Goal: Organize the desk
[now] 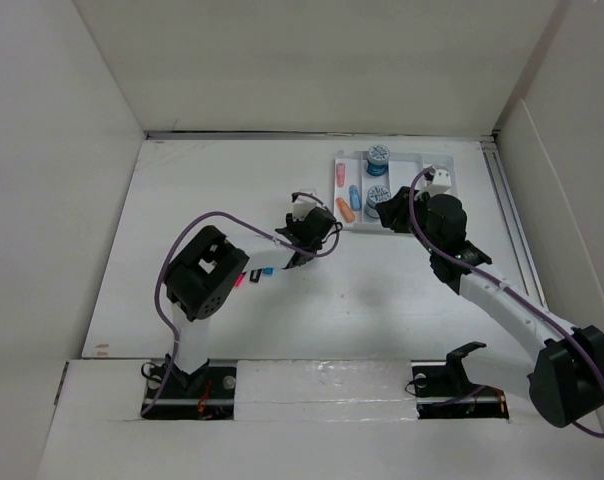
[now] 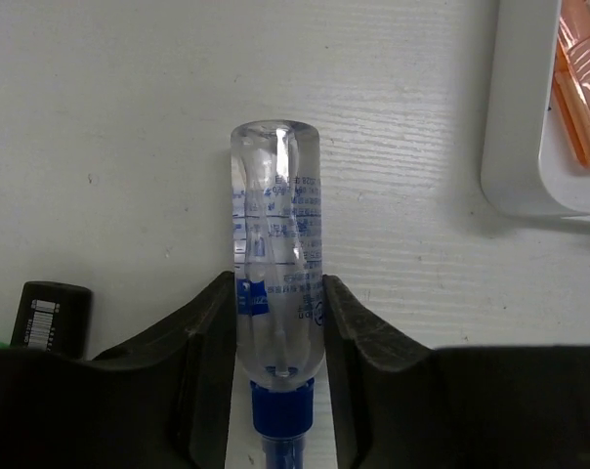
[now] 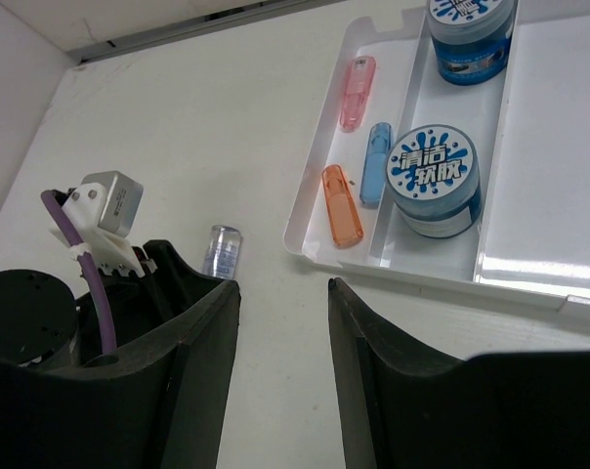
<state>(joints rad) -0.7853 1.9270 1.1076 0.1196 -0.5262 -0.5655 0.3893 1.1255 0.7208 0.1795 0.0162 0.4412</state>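
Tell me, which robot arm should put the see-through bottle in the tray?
Probably the left. The left gripper is shut on the clear bottle, with the white tray close beside it. The right gripper is open and holds nothing.

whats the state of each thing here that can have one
left gripper: shut on bottle
right gripper: open, empty
bottle: gripped near its blue top, outside the tray
tray: holds two tubs and three tubes
tubs: upright, lids on
tubes: lying flat in the tray's narrow slot
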